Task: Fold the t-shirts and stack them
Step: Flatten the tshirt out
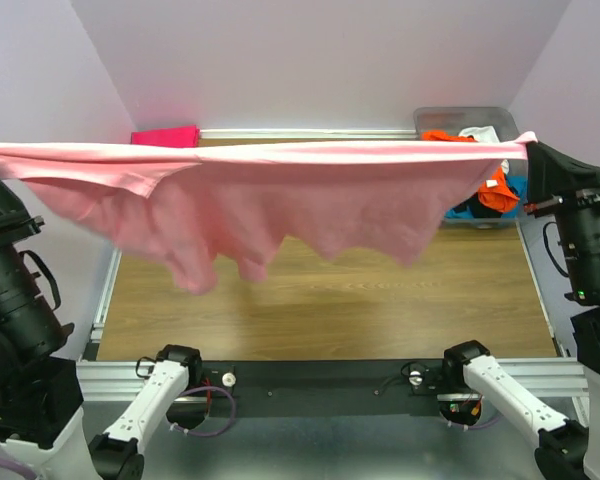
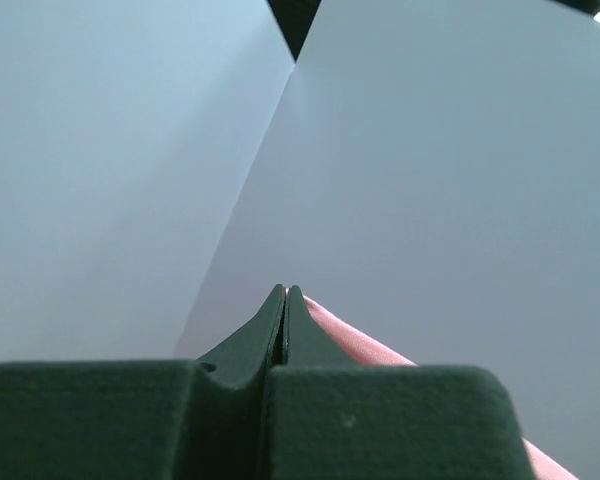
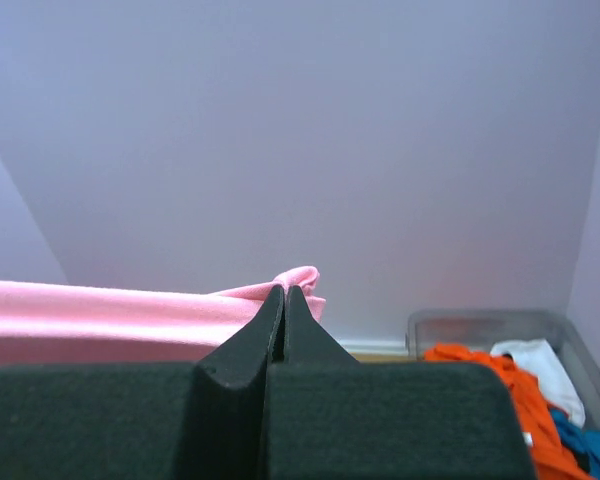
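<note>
A light pink t-shirt (image 1: 300,200) hangs stretched in the air across the whole width of the table, its top edge taut and its lower part drooping in folds. My left gripper (image 2: 285,290) is shut on its left end, where pink cloth (image 2: 360,345) trails off beside the fingers. At the other end my right gripper (image 1: 532,150) is shut on the shirt, with a pink corner (image 3: 300,278) bunched just past the fingertips. A folded hot-pink t-shirt (image 1: 166,136) lies at the back left of the table.
A clear plastic bin (image 1: 460,112) at the back right holds orange (image 1: 497,190), white (image 1: 478,132) and blue (image 1: 515,185) t-shirts. The wooden table (image 1: 380,310) lies under the hanging shirt, with walls on three sides.
</note>
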